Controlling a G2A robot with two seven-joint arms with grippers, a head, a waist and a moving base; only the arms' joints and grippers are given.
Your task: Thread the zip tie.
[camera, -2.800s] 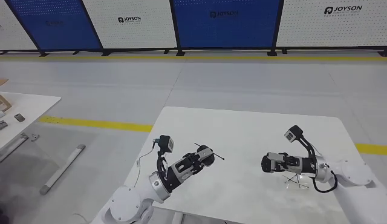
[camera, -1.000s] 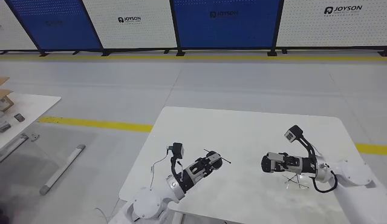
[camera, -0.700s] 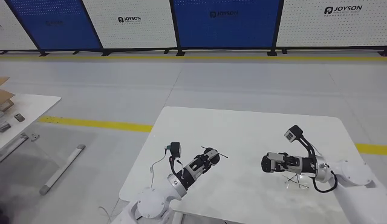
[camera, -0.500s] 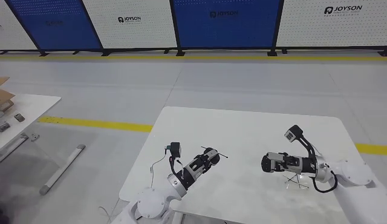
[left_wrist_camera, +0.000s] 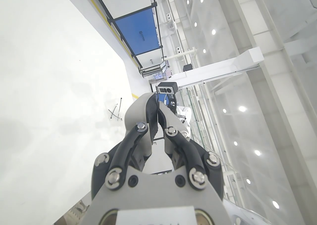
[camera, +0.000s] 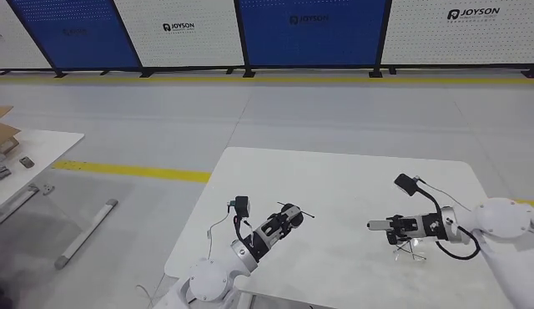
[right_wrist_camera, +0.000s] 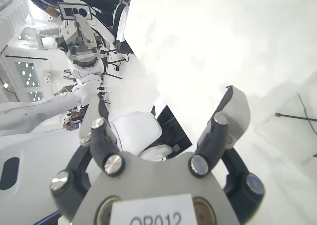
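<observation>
"Which one has it?"

"The left gripper (camera: 290,216); its fingers are pinched tight on the zip tie (camera: 307,215), held up over the table (camera: 334,175), with the strap poking out on either side of the pads."

"And the other?"

"The right gripper (right_wrist_camera: 163,107) hangs well above the table with its fingers spread wide and nothing between them; it's well apart from the left one, and some spare ties (camera: 406,249) lie crossed just beside it."

"So what's the job now?"

"I'd say the right one has to come across and take the free tail; best to meet the strap square, and close near the tip but not on it, so a short stiff bit is left to steer."

"Fiddly?"

"Looks it; the strap is thin and probably springy. I'd hold the left steady and line the tail up with the slot before pushing; a slanted push would likely buckle it. Which end is the head, I can't make out from here."
</observation>
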